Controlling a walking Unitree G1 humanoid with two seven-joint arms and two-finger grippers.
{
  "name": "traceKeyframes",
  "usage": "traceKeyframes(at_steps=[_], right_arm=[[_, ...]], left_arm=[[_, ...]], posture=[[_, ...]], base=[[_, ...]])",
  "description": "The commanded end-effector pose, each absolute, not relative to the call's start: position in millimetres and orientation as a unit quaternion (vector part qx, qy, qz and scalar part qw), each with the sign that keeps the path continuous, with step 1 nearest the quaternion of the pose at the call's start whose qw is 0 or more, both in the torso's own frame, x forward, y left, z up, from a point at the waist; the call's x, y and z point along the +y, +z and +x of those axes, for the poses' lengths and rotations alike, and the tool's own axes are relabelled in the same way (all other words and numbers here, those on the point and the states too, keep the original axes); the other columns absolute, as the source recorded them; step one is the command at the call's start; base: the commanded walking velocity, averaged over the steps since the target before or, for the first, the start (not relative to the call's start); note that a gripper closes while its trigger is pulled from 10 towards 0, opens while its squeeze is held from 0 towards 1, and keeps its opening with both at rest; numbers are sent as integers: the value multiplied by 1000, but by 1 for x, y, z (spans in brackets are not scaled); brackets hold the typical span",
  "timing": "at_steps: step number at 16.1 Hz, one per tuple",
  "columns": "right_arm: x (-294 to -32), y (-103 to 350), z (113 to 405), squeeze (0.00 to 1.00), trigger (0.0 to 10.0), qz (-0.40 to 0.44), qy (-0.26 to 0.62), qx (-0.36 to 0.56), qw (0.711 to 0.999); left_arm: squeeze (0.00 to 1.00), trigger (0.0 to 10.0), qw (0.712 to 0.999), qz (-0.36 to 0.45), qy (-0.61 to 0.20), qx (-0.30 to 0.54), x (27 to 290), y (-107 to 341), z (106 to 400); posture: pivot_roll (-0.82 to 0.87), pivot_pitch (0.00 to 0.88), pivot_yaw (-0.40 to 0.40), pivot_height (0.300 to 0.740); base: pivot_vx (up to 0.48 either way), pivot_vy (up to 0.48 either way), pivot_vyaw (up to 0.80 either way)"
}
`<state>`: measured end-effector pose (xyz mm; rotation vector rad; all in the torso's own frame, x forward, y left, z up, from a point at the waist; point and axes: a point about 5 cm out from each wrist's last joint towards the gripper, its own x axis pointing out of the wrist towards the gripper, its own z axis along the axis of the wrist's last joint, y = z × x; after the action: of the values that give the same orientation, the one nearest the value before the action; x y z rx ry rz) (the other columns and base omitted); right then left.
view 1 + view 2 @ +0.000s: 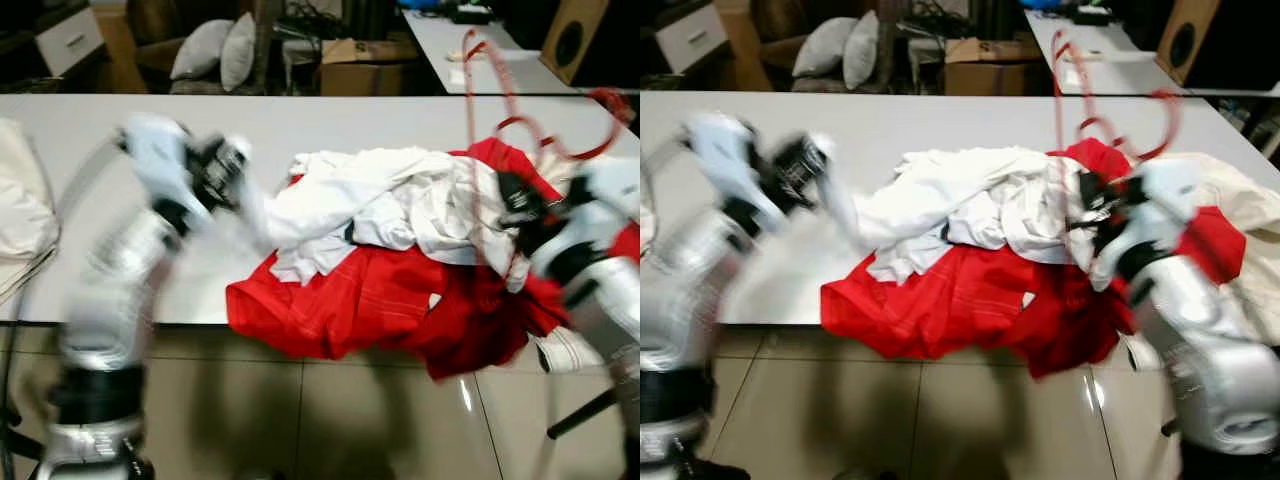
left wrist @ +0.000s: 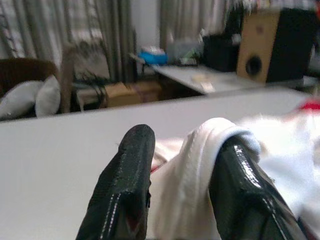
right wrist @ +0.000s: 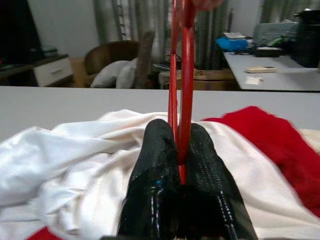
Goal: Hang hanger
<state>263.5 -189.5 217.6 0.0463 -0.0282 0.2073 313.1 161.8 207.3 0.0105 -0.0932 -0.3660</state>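
The right gripper (image 3: 181, 150) pinches the red hanger (image 3: 184, 75); the left gripper (image 2: 182, 165) grips white cloth (image 1: 360, 200). Next, I think: slide hanger inside.

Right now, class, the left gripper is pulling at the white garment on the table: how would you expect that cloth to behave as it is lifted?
The white garment will probably act floppy: it lies crumpled and drapes between the left gripper's fingers. It likely stretches and trails before lifting, since a strip runs taut from the left gripper to the pile. It may drag the red garment beneath, which already overhangs the table edge.
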Motion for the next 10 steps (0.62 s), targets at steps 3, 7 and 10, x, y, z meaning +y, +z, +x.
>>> traceKeyframes(at_steps=[3,7,10], right_arm=[[-173,217,261,0,10000,11,111,-19,994],[-172,220,261,0,10000,13,119,-27,992],[-168,220,258,0,10000,8,136,-25,990]], left_arm=[[0,10000,948,73,-310,-3,142,203,295],[1000,10000,900,147,-400,94,182,197,283],[1000,10000,853,165,-467,163,203,205,269]], posture=[[-43,0,57,740],[-43,0,60,740],[-40,0,60,740]], base=[[0,255,0],[0,0,0],[0,0,0]])
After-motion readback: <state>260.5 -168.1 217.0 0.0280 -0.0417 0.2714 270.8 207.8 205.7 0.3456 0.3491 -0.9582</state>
